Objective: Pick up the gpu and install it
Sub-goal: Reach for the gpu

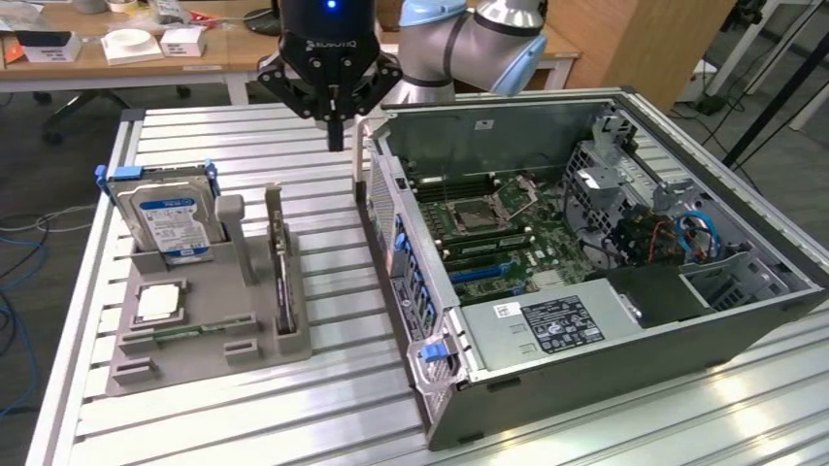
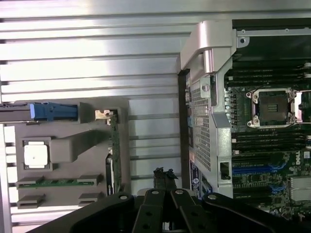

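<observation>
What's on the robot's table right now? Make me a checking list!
Surface: slatted metal table, grey holder on it.
Job's things: gpu upright in the holder; open case beside it.
Clutter: hard drive, chip, memory stick in the holder.
Grippers: gripper, fingers shut, empty, above the table between holder and case.
Cables: blue cables inside the case; floor cables at the exterior view's left.
Surroundings: desk with boxes behind.

The exterior view looks down at a slant across the ribbed aluminium worktop [image 1: 324,417], at middling range. The wrist view faces straight down past the black tool [image 2: 165,174], closer. Both share the grey plastic parts holder [image 1: 194,349] [image 2: 68,145] and the open black computer case [image 1: 647,379] [image 2: 214,121].
</observation>
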Motion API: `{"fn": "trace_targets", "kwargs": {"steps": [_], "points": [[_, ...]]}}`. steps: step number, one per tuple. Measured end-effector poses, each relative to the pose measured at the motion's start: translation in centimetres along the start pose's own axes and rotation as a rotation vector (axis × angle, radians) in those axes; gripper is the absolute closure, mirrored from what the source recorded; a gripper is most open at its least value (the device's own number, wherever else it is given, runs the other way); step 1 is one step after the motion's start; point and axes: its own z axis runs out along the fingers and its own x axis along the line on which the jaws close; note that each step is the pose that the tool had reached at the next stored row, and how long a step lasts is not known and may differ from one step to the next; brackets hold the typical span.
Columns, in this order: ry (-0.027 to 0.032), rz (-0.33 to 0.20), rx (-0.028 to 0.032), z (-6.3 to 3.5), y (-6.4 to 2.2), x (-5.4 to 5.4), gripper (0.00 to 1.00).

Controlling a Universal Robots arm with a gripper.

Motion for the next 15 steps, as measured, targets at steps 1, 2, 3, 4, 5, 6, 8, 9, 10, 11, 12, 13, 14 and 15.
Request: {"fn": "trace_targets", "kwargs": {"steps": [1,2,3,4,5,6,8,9,10,11,12,13,14,15], "points": [[0.0,0.0,0.0,0.0,-0.01,0.1,0.89],[0.0001,0.0,0.0,-0.01,-0.02,0.2,0.89],[0.0,0.0,0.0,-0.01,-0.03,0.3,0.89],[0.0,0.0,0.0,-0.01,-0.03,0.4,0.89],[0.0,0.0,0.0,-0.01,-0.04,0.5,0.89],[0.0,0.0,0.0,-0.01,-0.05,0.7,0.89],[0.0,0.0,0.0,-0.01,-0.06,0.9,0.89],[0.0,0.0,0.0,-0.01,-0.07,0.9,0.89],[0.0,0.0,0.0,-0.01,-0.08,1.0,0.89],[0.0,0.0,0.0,-0.02,-0.08,1.1,0.89],[0.0001,0.0,0.0001,-0.02,-0.09,1.2,0.89],[0.0001,0.0,0.0,-0.02,-0.1,1.3,0.89],[0.0,0.0,0.0,-0.02,-0.11,1.4,0.89],[0.0,0.0,0.0,-0.02,-0.12,1.6,0.89]]}}
